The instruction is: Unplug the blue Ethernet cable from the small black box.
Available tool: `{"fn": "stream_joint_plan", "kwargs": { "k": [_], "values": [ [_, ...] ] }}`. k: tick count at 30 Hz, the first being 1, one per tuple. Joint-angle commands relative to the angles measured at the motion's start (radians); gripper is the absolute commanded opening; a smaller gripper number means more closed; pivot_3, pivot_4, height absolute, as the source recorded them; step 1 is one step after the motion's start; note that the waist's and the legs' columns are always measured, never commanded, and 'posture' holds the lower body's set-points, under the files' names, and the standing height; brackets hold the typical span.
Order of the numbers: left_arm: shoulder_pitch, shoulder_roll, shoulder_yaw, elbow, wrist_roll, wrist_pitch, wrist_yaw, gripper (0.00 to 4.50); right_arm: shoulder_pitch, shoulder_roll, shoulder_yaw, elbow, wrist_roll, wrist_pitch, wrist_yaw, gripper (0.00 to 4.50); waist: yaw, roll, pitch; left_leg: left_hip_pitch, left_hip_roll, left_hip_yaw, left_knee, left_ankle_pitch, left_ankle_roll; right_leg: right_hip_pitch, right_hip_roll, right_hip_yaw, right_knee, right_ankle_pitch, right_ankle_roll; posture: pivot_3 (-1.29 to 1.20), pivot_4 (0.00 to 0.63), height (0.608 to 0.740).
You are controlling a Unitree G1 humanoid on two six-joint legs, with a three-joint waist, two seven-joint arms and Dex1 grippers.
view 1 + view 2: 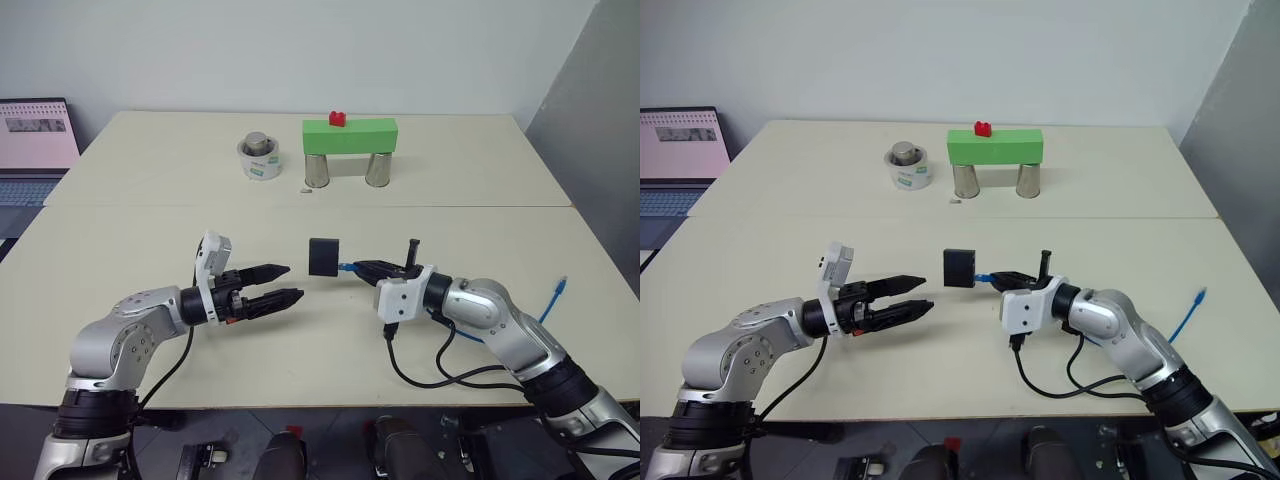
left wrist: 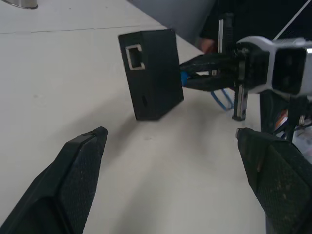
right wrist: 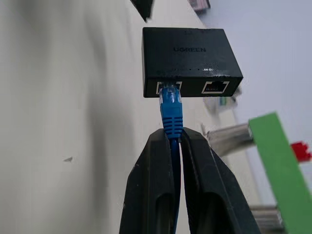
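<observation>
Left eye view: over the pale table [image 1: 120, 260], the small black box [image 1: 324, 256] hangs in the air between both grippers, carried only by the plugged-in blue Ethernet cable [image 3: 171, 114]. The cable's long axis runs straight from the box back into the right gripper [image 1: 368, 268] — clamped tight on the cord just behind the plug. The left gripper [image 1: 280, 283], fingers spread wide, points at the box's far side, near but apart — likely the one to brace it.

Green block [image 1: 350, 135] atop two cans [image 1: 318, 169], laptop [image 1: 35, 140]
</observation>
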Motion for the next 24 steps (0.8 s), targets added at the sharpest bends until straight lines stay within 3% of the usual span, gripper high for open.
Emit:
{"fn": "stream_joint_plan", "kwargs": {
  "k": [1, 9, 12, 24],
  "values": [
    [-0.029, -0.019, 0.033, -0.016, -0.080, 0.059, 0.010, 4.50, -0.013, -0.005, -0.036, -0.003, -0.015, -0.130, -0.034, 0.00, 0.000, 0.000, 0.000, 0.000, 0.000, 0.000, 0.000, 0.000, 0.000, 0.000, 0.000, 0.000, 0.000, 0.000, 0.000, 0.00, 0.150, 0.740],
    [-0.053, -0.040, 0.029, -0.038, -0.128, 0.102, 0.024, 4.50, -0.016, -0.004, -0.082, 0.030, -0.027, -0.216, -0.061, 0.00, 0.001, 0.000, 0.000, 0.001, 0.000, -0.001, 0.000, 0.000, 0.000, 0.000, 0.000, 0.000, 0.001, 0.000, 0.000, 0.00, 0.150, 0.740],
    [-0.056, -0.044, 0.029, -0.042, -0.142, 0.109, 0.022, 4.00, -0.011, -0.008, -0.093, 0.042, -0.029, -0.243, -0.065, 0.00, 0.001, 0.000, 0.000, 0.001, 0.000, 0.000, 0.000, 0.000, 0.000, 0.001, 0.000, 0.000, 0.001, 0.000, 0.000, 0.00, 0.150, 0.740],
    [-0.056, -0.040, -0.019, -0.049, -0.114, 0.083, 0.003, 1.26, -0.020, 0.010, -0.091, 0.047, -0.065, -0.294, -0.071, 0.00, 0.002, 0.000, 0.000, 0.001, 0.000, 0.000, 0.000, 0.000, 0.000, 0.001, 0.000, 0.000, 0.001, 0.000, 0.000, 0.00, 0.150, 0.740]
  ]
}}
